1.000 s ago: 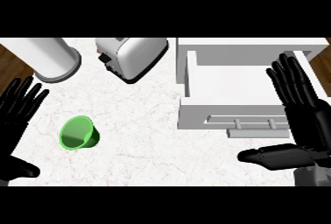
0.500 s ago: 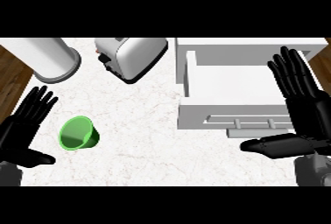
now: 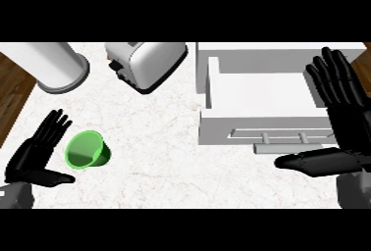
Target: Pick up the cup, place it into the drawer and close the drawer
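A green cup (image 3: 88,150) lies on its side on the marble counter (image 3: 159,147), its mouth turned toward the left. My left hand (image 3: 35,156) is open just left of it, fingers straight beside the rim, thumb stretched out below; I cannot tell whether it touches. The white drawer (image 3: 261,100) stands pulled open at the right, its inside bare and its handle (image 3: 286,145) at the front. My right hand (image 3: 346,122) is open at the right edge, fingers up over the drawer's right side, thumb pointing left under the handle.
A white toaster (image 3: 147,64) sits at the top centre. A white cylindrical canister (image 3: 52,66) stands at the top left. Dark wood floor (image 3: 13,98) shows past the counter's left edge.
My left hand has moved right and inward, from the left edge to just beside the cup. The right hand has shifted slightly. The cup has not moved.
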Action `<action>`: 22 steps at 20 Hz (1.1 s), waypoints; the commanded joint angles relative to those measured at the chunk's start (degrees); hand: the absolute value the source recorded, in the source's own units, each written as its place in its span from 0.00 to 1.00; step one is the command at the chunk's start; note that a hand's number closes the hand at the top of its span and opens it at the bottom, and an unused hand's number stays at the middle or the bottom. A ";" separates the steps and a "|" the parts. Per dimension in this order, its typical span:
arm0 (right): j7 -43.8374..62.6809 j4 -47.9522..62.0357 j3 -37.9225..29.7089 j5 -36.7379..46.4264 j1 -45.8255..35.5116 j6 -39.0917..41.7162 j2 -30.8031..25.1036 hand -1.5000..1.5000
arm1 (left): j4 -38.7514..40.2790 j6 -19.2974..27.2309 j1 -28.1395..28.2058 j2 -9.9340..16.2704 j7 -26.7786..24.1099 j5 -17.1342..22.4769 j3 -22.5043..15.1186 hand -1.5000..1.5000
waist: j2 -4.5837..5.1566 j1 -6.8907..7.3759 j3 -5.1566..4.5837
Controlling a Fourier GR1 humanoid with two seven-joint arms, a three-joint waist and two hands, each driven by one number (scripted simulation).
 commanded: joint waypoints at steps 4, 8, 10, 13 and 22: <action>2.30 0.79 0.81 1.57 -4.60 -2.39 1.12 0.00 | 20.42 0.21 -5.67 2.83 -16.66 -8.37 -1.48 0.00 | 0.13 -0.25 -0.07; 0.02 4.09 0.27 0.91 -4.77 -0.53 0.44 0.00 | 27.31 2.33 -9.02 2.80 -21.82 -9.37 -1.14 0.00 | 0.36 -0.58 -0.14; -0.94 3.23 -3.27 -2.85 -2.18 2.11 -1.73 0.00 | 28.23 2.29 -8.38 1.00 -22.66 -9.52 -1.80 0.00 | 0.38 -0.90 -0.15; 3.66 0.24 -2.19 -1.61 -3.75 0.16 -1.64 0.00 | 28.93 4.29 -8.31 -0.42 -26.02 -10.05 -2.09 0.00 | 0.32 -0.86 -0.18; 1.60 -0.24 -1.52 -2.48 -1.87 1.98 -1.35 0.00 | 32.97 6.03 -12.25 -1.58 -27.97 -10.74 -2.10 0.00 | 0.55 -1.63 -0.24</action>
